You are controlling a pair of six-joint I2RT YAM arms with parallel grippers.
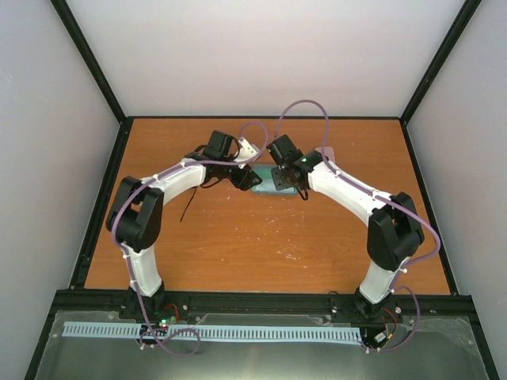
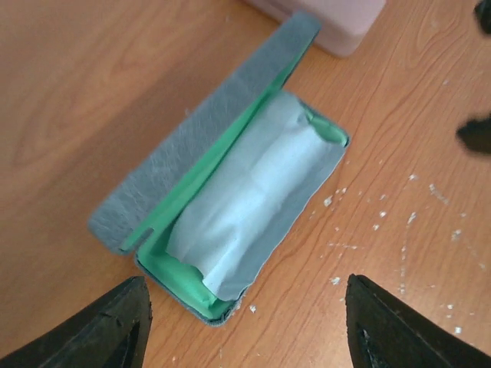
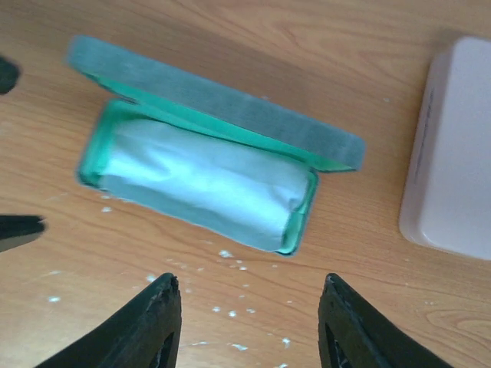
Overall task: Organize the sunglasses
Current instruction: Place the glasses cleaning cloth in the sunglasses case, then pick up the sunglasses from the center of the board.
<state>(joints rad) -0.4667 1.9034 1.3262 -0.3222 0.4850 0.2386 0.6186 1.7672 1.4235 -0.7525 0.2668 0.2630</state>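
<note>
A blue-grey case (image 2: 192,153) with green lining lies open on the table, a light-blue cloth (image 2: 253,192) draped over its inside. The case also shows in the right wrist view (image 3: 230,107), with the cloth (image 3: 199,180), and in the top view (image 1: 268,184). One pair of sunglasses shows in part beside my left arm in the top view; whatever lies under the cloth is hidden. My left gripper (image 2: 245,337) is open and empty just short of one end of the case. My right gripper (image 3: 249,295) is open and empty beside its long open side. In the top view both grippers, left (image 1: 244,178) and right (image 1: 290,182), flank the case.
A closed pink case (image 3: 453,153) lies close to the open case's end; it also shows in the left wrist view (image 2: 330,19) and the top view (image 1: 249,148). White flecks dot the wooden table (image 1: 261,245). Black frame posts border the table edges.
</note>
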